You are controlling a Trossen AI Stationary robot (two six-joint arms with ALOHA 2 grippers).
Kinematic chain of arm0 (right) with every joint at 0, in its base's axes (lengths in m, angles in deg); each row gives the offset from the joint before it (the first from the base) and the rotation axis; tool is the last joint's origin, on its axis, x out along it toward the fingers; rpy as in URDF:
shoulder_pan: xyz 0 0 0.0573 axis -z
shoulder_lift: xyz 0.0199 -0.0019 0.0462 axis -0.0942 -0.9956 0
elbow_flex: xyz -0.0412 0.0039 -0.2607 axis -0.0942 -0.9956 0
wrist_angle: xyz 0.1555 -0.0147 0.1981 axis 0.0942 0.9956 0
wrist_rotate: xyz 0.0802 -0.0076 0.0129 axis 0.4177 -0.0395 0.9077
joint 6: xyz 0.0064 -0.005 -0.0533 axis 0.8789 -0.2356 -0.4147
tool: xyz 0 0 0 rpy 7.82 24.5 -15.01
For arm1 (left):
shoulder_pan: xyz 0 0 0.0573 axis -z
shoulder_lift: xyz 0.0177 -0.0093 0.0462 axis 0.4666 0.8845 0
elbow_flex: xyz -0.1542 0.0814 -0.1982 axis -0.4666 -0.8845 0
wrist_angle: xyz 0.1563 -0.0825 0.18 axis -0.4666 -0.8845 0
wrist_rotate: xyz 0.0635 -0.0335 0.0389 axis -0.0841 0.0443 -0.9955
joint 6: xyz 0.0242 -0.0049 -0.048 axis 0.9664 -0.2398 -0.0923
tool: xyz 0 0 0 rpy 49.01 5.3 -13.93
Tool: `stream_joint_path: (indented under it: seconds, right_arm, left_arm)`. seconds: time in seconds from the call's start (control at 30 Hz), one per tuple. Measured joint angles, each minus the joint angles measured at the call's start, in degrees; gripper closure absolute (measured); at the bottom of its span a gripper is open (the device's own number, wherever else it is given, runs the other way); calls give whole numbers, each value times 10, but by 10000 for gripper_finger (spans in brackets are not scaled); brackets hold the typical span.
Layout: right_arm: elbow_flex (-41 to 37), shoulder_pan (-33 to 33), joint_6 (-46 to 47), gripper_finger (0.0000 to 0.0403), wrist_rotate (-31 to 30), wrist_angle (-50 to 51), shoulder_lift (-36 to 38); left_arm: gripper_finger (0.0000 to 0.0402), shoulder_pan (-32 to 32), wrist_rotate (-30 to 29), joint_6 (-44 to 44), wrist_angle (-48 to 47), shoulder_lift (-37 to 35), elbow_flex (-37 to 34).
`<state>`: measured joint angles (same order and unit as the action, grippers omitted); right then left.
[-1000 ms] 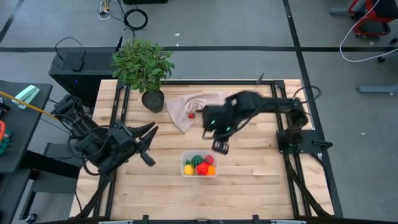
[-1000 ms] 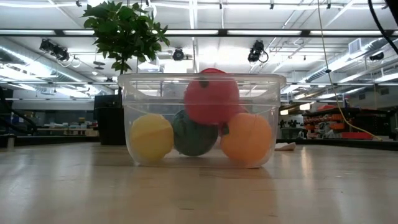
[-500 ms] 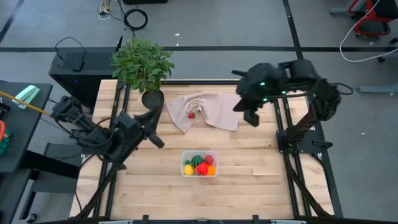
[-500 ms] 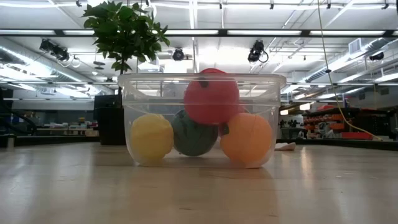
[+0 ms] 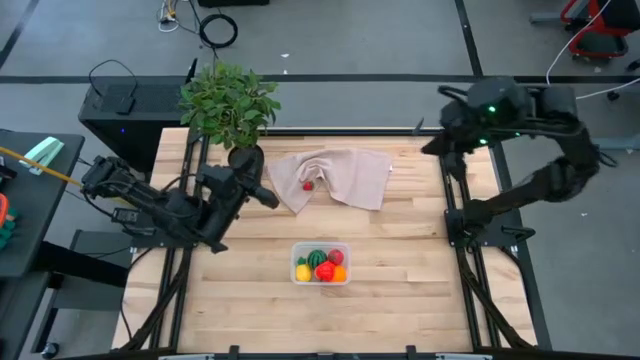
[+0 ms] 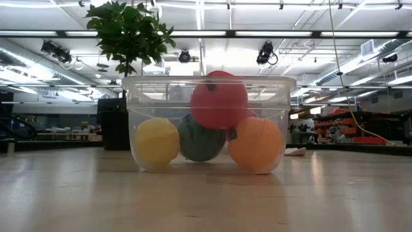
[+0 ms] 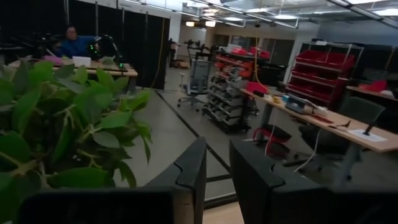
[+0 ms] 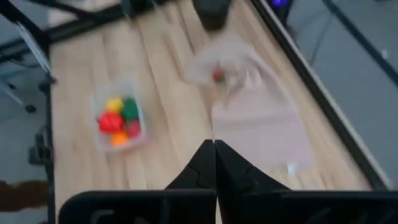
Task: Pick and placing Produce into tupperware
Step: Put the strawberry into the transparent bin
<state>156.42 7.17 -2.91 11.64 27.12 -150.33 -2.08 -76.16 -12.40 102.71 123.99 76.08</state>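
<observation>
at the bench's (image 5: 400, 290) front middle sits the tupperware (image 5: 320, 264), one clear tub holding five produce pieces: one yellow (image 6: 156, 143), one dark green (image 6: 200, 139), one orange (image 6: 256, 143), and two red, one of them stacked on top. a sixth, small red piece (image 5: 308, 184) lies on the single beige cloth (image 5: 345, 176) farther back, beside the one potted plant (image 5: 230, 105); the low view misses it, the tub blocking that spot. the left tool (image 5: 268, 197) hangs near the pot, its fingers (image 7: 193, 171) slightly parted on nothing. the right tool (image 8: 215, 163), clenched empty, is raised over the bench's far right edge; from above its tips are hard to make out.
</observation>
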Motion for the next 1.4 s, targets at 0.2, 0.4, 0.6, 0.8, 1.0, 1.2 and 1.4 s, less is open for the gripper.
stream_joint_path:
  seconds: [0.2,0.4,0.6,0.8,1.0,1.2,1.4]
  right_arm:
    - [-213,31,17,403,11,2,156]
    - [-360,33,77,403,22,2,277]
    - [-425,33,115,403,23,2,349]
    - [-428,33,119,402,30,1,366]
    - [-428,33,106,402,29,1,365]
    - [-428,33,125,401,21,-1,364]
    - [-428,33,163,401,15,-12,364]
  left_arm:
    - [326,-31,28,-111,-127,0,0]
    - [324,-80,100,-277,-276,13,6]
    - [319,-109,107,-288,-378,129,140]
    - [314,-128,107,-257,-505,255,395]
    - [297,-131,57,-260,-732,334,647]
    - [280,-120,35,-257,-822,352,757]
    - [270,-109,63,-288,-876,355,754]
